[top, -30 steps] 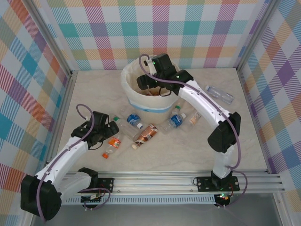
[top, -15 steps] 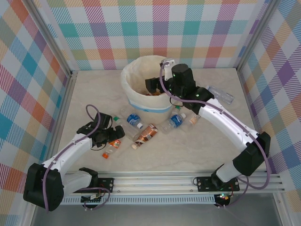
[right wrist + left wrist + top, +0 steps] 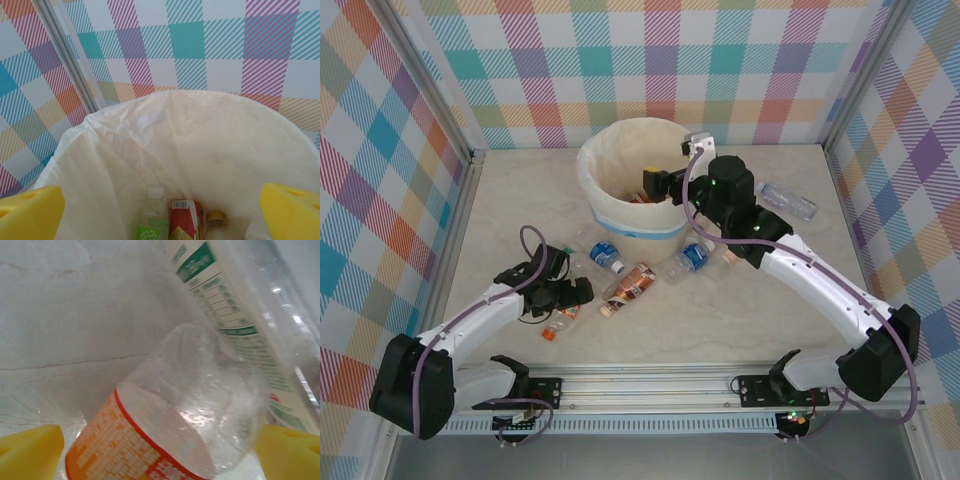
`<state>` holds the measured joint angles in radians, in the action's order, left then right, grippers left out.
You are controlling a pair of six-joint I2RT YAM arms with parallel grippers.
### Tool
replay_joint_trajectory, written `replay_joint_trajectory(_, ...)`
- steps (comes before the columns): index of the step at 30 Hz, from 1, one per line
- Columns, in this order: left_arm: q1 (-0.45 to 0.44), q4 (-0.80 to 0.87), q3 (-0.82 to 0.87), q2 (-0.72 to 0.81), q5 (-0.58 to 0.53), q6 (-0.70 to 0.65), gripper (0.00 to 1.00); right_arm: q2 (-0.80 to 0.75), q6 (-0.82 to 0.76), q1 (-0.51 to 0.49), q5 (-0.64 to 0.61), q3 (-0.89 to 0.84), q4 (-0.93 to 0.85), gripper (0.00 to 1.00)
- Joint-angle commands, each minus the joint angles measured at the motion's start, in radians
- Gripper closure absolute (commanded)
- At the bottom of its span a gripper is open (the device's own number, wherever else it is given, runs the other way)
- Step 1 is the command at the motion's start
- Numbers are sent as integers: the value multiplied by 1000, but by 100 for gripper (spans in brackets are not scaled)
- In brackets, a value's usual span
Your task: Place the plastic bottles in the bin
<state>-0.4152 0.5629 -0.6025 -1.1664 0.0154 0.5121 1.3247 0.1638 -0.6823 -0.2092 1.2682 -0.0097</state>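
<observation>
Left gripper [image 3: 160,452] fingers are spread and not yet pinching, straddling the orange-label bottle [image 3: 135,440], whose long axis slants between them; right gripper [image 3: 160,210] is spread and empty over the bin [image 3: 200,140].

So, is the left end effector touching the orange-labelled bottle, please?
Cannot tell: in the left wrist view the orange-labelled bottle sits between the left end effector's open fingers, no plain contact or gap.

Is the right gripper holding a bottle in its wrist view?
No, the right gripper hangs open over the bin, with nothing between its jaws.
</observation>
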Motion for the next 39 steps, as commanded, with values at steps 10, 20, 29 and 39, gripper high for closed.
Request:
replay_joint_trajectory(10, -22, 59, 18, -24, -184, 51, 27, -49, -21, -3, 0, -44, 92, 0)
replay_joint_trajectory(20, -18, 48, 28, 172, -254, 89, 41, -47, -35, -2, 29, -58, 107, 0)
replay_joint_trajectory(29, -16, -403, 108, 521, -210, 5, 43, -46, -33, -2, 36, -84, 134, 0)
replay_joint_trajectory(39, -16, -733, -74, 435, -77, -138, 46, -75, -14, -3, 39, -120, 160, 0)
